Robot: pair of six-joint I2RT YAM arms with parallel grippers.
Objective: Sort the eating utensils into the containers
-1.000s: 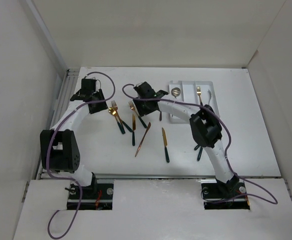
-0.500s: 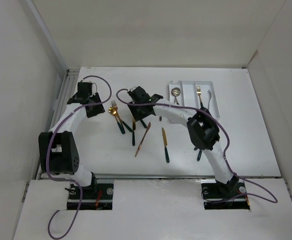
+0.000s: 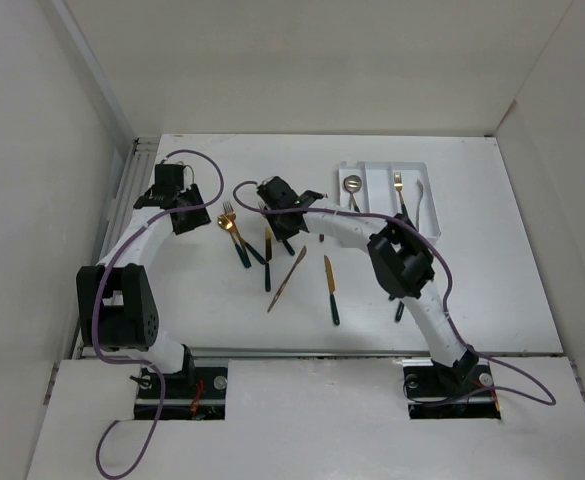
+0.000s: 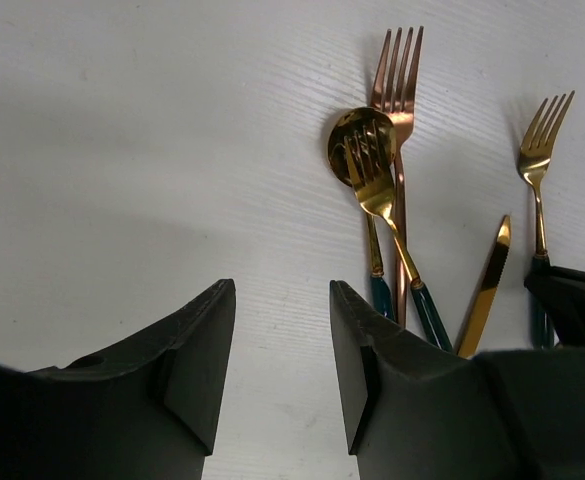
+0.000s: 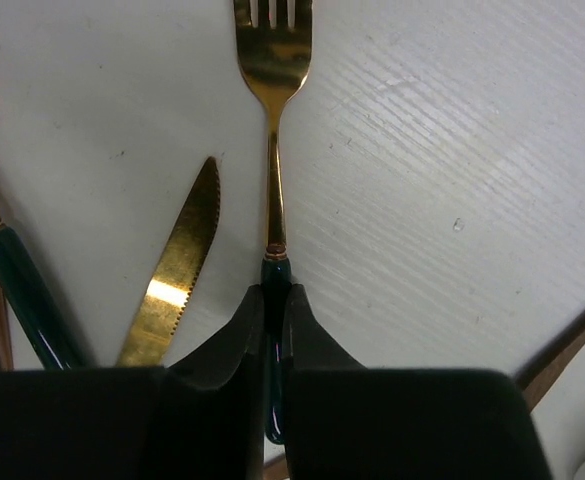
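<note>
My right gripper (image 3: pixel 275 212) is shut on the dark green handle of a gold fork (image 5: pixel 272 70) that lies on the table; its jaws (image 5: pixel 275 292) pinch the handle just below the gold neck. A gold knife (image 5: pixel 177 265) lies just left of this fork. My left gripper (image 3: pixel 189 214) is open and empty (image 4: pixel 282 300), low over bare table left of a pile: a copper fork (image 4: pixel 398 80), a gold spoon (image 4: pixel 355 135) and a gold fork (image 4: pixel 380 195). The white three-compartment tray (image 3: pixel 377 170) holds a silver spoon (image 3: pixel 352 184) and a gold fork (image 3: pixel 398 183).
A copper knife (image 3: pixel 287 279) and a gold knife with a green handle (image 3: pixel 329 288) lie in the near middle of the table. A green handle (image 3: pixel 400 306) sticks out from under my right arm. White walls enclose the table on three sides.
My right gripper has closed on the handle of the gold fork. My left gripper has hardly moved.
</note>
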